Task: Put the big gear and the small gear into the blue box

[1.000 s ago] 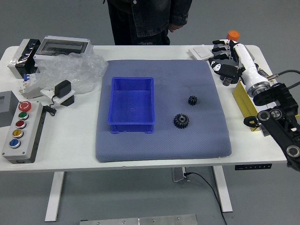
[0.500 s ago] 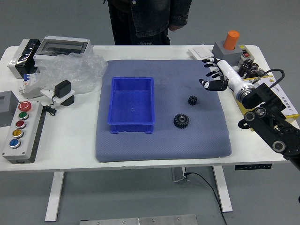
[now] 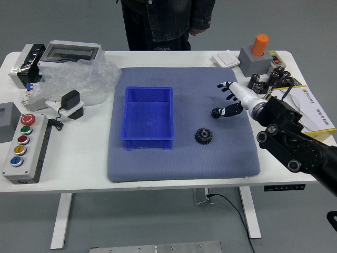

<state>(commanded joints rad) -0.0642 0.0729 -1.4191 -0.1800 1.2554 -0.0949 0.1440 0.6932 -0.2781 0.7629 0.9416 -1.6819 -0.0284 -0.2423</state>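
While the small gear (image 3: 216,113) and the big gear (image 3: 204,136) are both lying on the mat (image 3: 231,163), the box (image 3: 149,144) is holding neither of them, so that no part of the required placement is standing complete. The box is resting on the same mat, to the left of both gears; the big gear is sitting nearer the table's front edge, and the small gear is lying beyond it, slightly to the right. The mat itself is covering the middle of the table (image 3: 79,168).

The right hand (image 3: 245,96) is hovering beside the small gear, palm side toward the mat. Its fingers (image 3: 230,110) are standing apart and are clamping nothing; the lowest one is pointing at the small gear and is partly overlapping its edge in this view, though whether the two are touching cannot be told. The hand is apparently preparing a grasp, and the small gear is presumably serving as the first object. Two transfers are therefore remaining: the small gear is awaiting its grasp, lift and release in the box, and the big gear is awaiting the same sequence.

At the far side, a person (image 3: 179,16) is standing, and the person's hand (image 3: 196,31) is hanging beyond the table, taking no part.
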